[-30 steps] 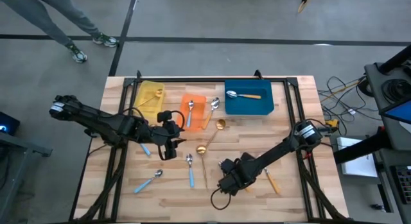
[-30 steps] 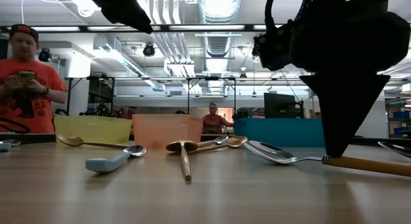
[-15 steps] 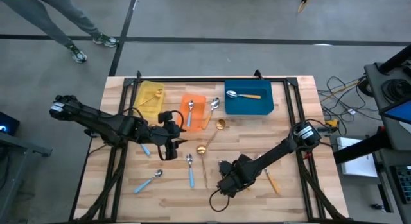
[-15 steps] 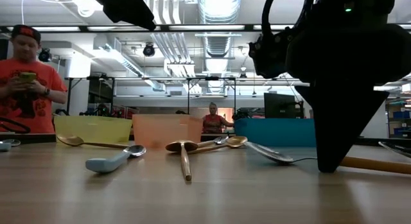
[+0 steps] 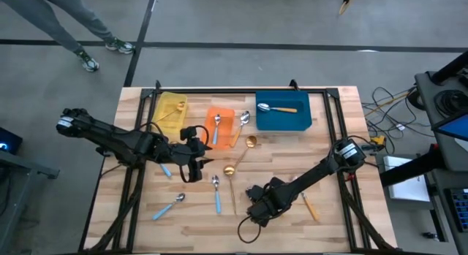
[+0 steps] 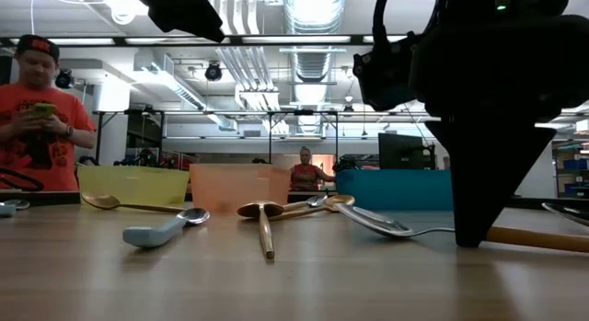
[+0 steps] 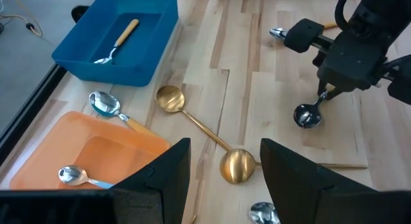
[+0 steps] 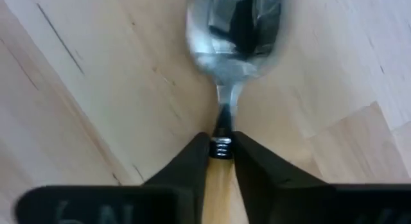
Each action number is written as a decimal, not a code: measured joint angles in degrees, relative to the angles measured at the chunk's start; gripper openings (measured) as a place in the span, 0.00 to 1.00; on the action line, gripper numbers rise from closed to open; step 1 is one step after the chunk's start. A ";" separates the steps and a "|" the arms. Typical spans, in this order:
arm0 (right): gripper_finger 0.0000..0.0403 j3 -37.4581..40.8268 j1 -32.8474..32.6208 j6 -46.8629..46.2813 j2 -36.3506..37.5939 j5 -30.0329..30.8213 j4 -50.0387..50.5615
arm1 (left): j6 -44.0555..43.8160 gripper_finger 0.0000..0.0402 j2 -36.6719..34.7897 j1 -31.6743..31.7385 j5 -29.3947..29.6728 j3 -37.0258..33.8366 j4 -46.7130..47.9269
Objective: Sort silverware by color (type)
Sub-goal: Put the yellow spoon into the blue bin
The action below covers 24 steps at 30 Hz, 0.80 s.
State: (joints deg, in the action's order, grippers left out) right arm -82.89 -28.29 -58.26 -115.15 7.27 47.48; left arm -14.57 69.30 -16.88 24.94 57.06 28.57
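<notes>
only a few spoons sat in the bins (image 5: pixel 281 120); most lay loose on the surface (image 5: pixel 336 211). right gripper (image 8: pixel 221 144) was clamped on an orange-handled spoon (image 8: pixel 231 25), left gripper (image 7: pixel 221 169) spread, empty.

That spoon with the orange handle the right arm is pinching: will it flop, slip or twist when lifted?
The orange-handled spoon looks like rigid metal and should stay straight. The right gripper has its jaws closed on the thin neck where bowl meets handle, so it might pivot or slip there. It looks small and probably light, though the long handle could tilt it downward.
</notes>
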 joint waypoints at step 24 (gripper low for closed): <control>0.08 -11.10 2.50 8.98 0.03 1.89 13.59 | 8.90 0.42 0.00 -0.35 0.10 -0.22 -3.86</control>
State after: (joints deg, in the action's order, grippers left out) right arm -93.99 -25.79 -49.29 -115.12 9.16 61.07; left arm -5.67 69.30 -17.23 25.04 56.84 24.71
